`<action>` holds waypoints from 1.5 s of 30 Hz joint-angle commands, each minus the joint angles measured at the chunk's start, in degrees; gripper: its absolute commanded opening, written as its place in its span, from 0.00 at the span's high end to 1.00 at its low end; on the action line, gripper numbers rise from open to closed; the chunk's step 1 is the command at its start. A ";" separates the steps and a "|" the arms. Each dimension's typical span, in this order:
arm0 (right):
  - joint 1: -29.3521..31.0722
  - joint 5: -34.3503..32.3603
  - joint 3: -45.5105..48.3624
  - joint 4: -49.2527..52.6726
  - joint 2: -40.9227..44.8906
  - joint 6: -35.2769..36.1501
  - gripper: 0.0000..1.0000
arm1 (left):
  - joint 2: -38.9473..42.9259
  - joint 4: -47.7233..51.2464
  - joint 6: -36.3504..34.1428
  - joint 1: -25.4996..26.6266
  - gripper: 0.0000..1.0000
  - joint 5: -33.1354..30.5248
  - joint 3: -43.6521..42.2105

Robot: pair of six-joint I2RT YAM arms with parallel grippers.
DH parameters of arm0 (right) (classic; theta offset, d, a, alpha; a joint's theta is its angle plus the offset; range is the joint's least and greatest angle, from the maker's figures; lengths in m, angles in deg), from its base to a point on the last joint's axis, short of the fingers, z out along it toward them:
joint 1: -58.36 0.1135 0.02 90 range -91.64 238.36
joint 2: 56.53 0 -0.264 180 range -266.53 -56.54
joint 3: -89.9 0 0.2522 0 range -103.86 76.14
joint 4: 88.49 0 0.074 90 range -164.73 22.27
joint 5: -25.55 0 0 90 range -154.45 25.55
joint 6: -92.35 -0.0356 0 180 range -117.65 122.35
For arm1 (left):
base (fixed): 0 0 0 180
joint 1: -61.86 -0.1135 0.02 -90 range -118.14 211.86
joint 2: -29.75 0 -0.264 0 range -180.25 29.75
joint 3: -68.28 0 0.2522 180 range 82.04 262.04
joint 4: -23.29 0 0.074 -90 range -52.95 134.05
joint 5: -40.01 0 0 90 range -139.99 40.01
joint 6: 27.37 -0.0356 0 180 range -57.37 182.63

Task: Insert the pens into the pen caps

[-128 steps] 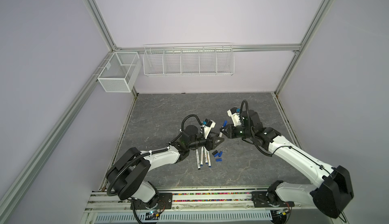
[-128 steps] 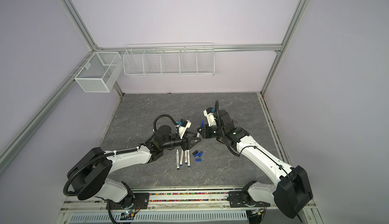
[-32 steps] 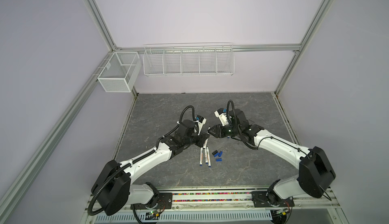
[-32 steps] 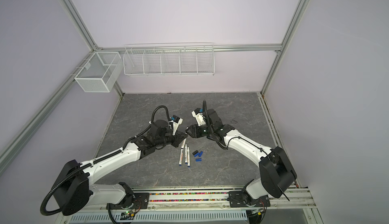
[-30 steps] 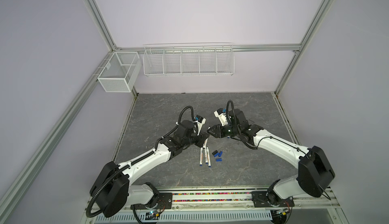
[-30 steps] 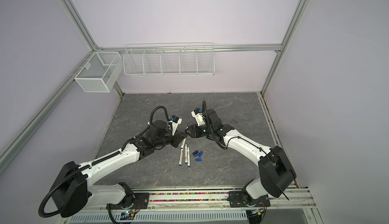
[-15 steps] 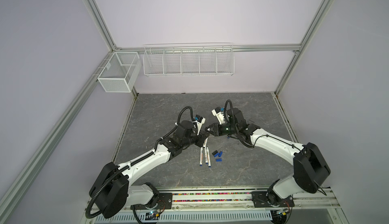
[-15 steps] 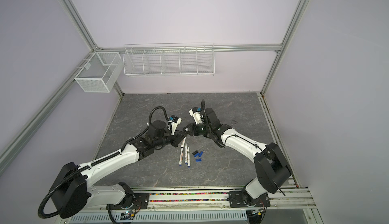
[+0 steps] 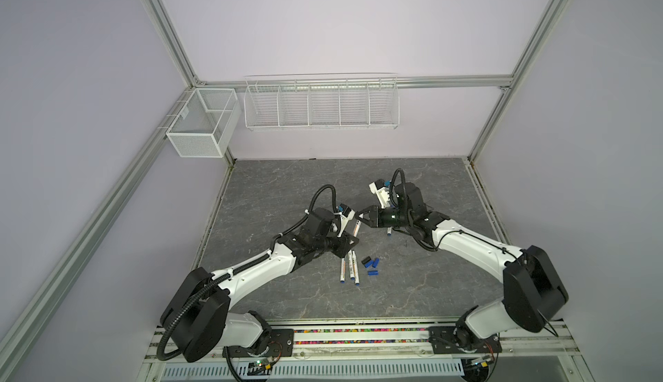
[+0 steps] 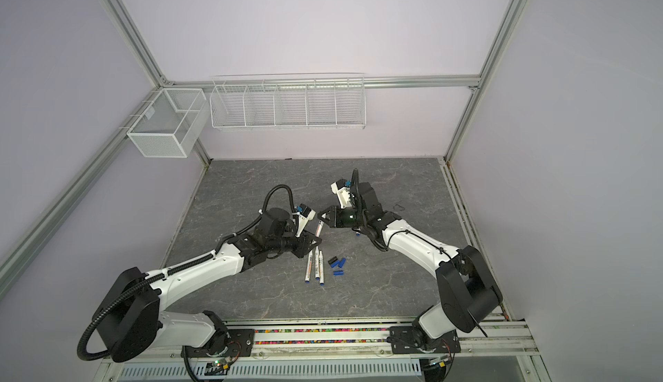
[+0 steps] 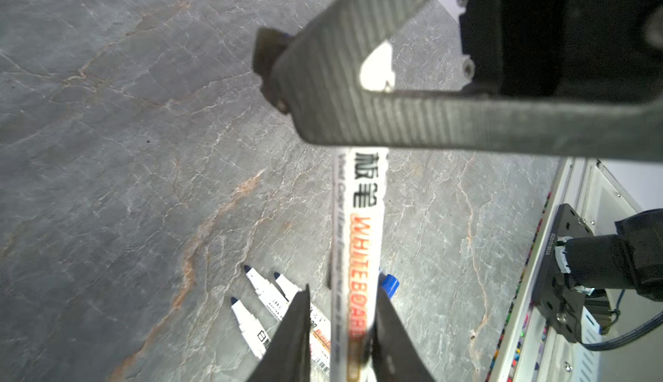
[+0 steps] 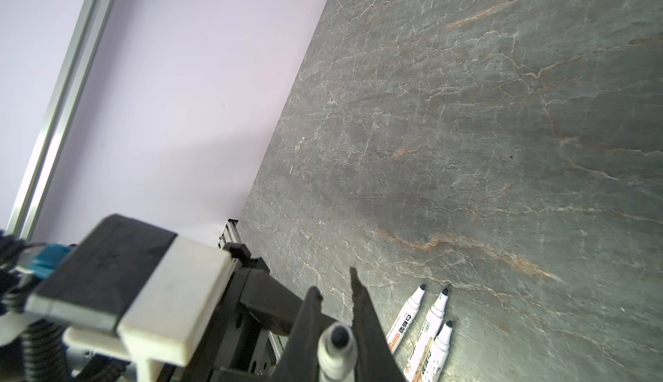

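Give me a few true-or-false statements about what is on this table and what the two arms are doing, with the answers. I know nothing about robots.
1. Three pens lie side by side on the table. True.
2. The loose caps are all blue. False: one is a black cap.
3. The right tool is shut on a held pen above the table. True.
4. The held pen wears a cap. False: the right wrist view shows its tip bare.
5. The left tool is far from the held pen. False: its fingers flank that pen's barrel.
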 commanded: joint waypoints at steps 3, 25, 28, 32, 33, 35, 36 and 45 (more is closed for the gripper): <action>-0.07 1.02 1.62 -0.60 1.24 -0.75 0.93 | -0.58 -1.81 -1.14 0.39 0.74 3.19 1.81; 0.03 2.58 2.77 -1.11 1.33 -0.26 0.92 | -3.13 -3.41 0.06 0.35 0.97 2.83 3.50; 0.12 1.74 2.94 1.76 1.80 1.34 0.89 | -3.30 -2.84 0.77 0.39 1.00 0.15 3.51; 1.03 -2.44 2.84 10.32 3.25 6.11 0.59 | -2.51 -0.60 2.96 0.32 1.00 -11.80 3.04; 1.53 -4.26 2.71 12.73 3.44 7.65 0.56 | -2.34 0.05 3.84 0.31 1.00 -14.92 2.84; 2.74 -7.83 2.70 17.80 3.68 10.34 0.50 | -2.16 1.88 6.42 0.24 1.00 -21.58 2.71; 3.25 -9.42 2.80 19.65 3.51 11.14 0.48 | -1.98 2.41 6.88 0.31 1.00 -23.24 2.73; 11.25 -23.86 -0.73 32.37 -4.51 15.95 0.38 | -1.88 3.40 7.85 0.29 1.00 -26.05 3.07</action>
